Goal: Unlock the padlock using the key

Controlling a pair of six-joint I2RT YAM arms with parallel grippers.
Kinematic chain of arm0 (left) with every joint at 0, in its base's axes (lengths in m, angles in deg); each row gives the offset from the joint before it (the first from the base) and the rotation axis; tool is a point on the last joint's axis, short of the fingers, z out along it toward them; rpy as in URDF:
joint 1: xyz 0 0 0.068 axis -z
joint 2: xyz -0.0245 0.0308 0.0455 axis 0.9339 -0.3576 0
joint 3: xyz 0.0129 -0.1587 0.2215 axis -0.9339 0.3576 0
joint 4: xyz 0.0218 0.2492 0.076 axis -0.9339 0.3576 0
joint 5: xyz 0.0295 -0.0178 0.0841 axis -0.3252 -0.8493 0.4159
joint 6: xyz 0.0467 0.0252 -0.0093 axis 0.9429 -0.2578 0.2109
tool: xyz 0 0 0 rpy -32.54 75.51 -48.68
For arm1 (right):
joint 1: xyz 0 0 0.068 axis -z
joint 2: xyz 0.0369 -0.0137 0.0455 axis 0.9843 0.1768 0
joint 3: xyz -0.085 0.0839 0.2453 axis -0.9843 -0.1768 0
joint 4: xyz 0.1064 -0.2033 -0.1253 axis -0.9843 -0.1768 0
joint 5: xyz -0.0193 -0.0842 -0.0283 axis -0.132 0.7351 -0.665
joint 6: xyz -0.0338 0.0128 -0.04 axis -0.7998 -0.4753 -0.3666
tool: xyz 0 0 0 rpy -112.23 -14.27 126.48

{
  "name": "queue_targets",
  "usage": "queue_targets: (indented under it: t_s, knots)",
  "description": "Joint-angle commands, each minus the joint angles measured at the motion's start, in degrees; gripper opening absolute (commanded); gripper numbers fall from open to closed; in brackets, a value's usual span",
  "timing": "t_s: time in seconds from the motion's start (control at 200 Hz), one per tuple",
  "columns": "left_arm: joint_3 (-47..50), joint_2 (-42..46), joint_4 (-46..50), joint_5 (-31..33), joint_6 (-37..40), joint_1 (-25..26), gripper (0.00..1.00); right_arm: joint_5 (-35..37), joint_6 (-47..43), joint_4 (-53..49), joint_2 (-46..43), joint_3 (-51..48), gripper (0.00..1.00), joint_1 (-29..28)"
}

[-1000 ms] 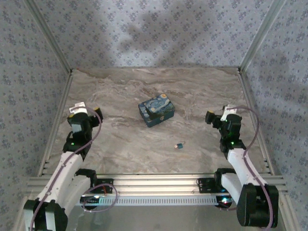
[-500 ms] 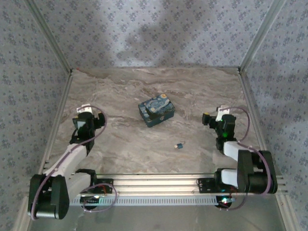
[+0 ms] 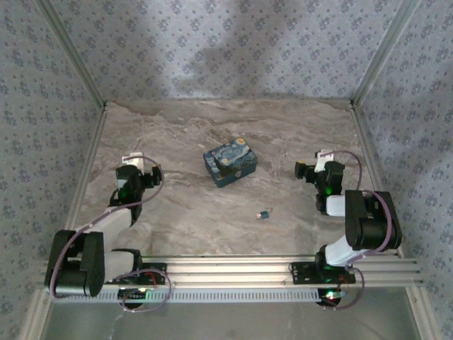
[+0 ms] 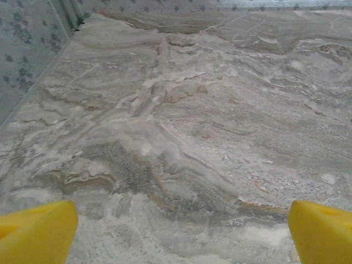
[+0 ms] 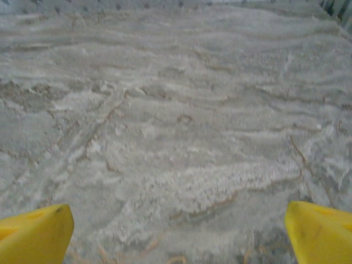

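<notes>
Padlock: one tiny teal padlock [image 3: 265, 214] is lying on the counter [image 3: 184, 205], toward the near middle in the top view; a small key is touching its left end, and its shackle is too small to read.
Box: one blue starry-print box [image 3: 230, 162] is sitting at 11 o'clock from the padlock, well apart.
Right tool: the right tool [image 3: 303, 171] is hovering at 1 o'clock from the padlock, jaws gaping wide and holding nothing; its wrist view is showing yellow fingertips [image 5: 33, 234] at both lower corners over bare stone.
Left tool: the left tool [image 3: 150, 176] is hanging at 10 o'clock, farther off, likewise spread wide and holding nothing, with yellow fingertips [image 4: 36, 231] framing bare counter.
Surface: the counter is showing grey-beige marbled veining.
Room: blue-grey patterned walls [image 3: 212, 49] are enclosing three sides; aluminium rails [image 3: 233, 265] are running along the near edge.
Count: one padlock, one key, one box, two arms, two tools.
</notes>
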Motion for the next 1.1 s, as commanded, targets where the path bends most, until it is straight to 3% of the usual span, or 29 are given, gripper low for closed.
queue_targets:
  t_s: [0.0, 0.22, 0.46, 0.6, 1.094]
  knots:
    - [0.54, -2.95, -7.88, -2.88, 2.64, -0.52, 0.98, 1.11, -0.56, -1.66, 0.02, 0.88, 1.00, -0.26]
    - [-0.12, -8.42, -14.27, -7.24, 5.53, -1.74, 0.98, 1.45, -0.66, -1.63, -0.01, 0.87, 1.00, -0.40]
    - [1.67, -18.71, -27.66, -11.04, 2.99, -5.53, 0.98, 1.57, -0.74, -1.63, -0.01, 0.83, 1.00, -0.55]
    - [-4.46, -18.72, -15.57, -13.73, 1.37, -7.72, 0.98, 1.81, -0.83, -1.60, -0.01, 0.89, 1.00, -0.58]
    - [-4.51, -19.02, -15.97, -11.94, 0.65, -7.85, 0.98, 2.22, -0.98, -1.58, -0.09, 0.72, 1.00, -0.88]
